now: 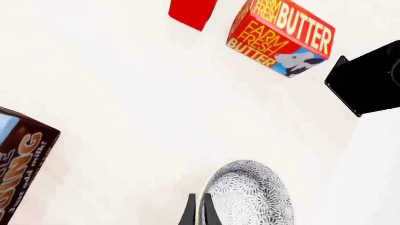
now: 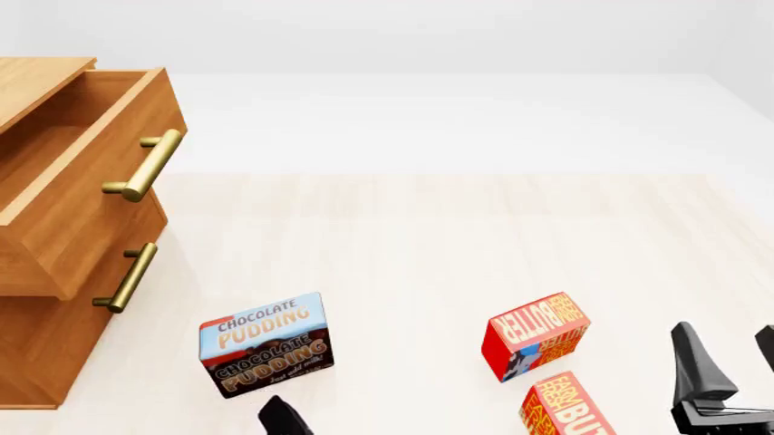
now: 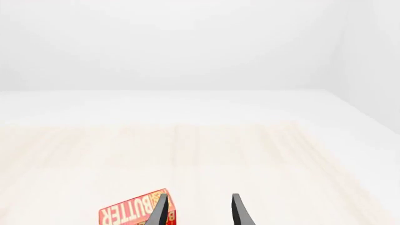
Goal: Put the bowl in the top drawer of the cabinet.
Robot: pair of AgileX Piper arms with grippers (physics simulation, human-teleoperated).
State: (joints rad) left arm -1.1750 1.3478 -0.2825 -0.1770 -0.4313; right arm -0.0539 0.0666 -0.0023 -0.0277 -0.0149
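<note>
While the orange-brown wooden top drawer (image 2: 72, 172) stands open at upper left to receive it, the left pincer (image 1: 199, 211) grasps the rim of the patterned white bowl (image 1: 253, 197); the right pincer (image 3: 198, 208) waits released.

Pale wooden tabletop (image 2: 411, 254), faint light grain running away from the camera, surface matte. Beyond its far edge a plain white floor (image 2: 459, 118) meets a blank white back wall (image 2: 400, 32); another white wall closes the right side. No visible lamp; light even and diffuse, shadows soft and short under objects. Seam between table and floor runs straight across.
</note>
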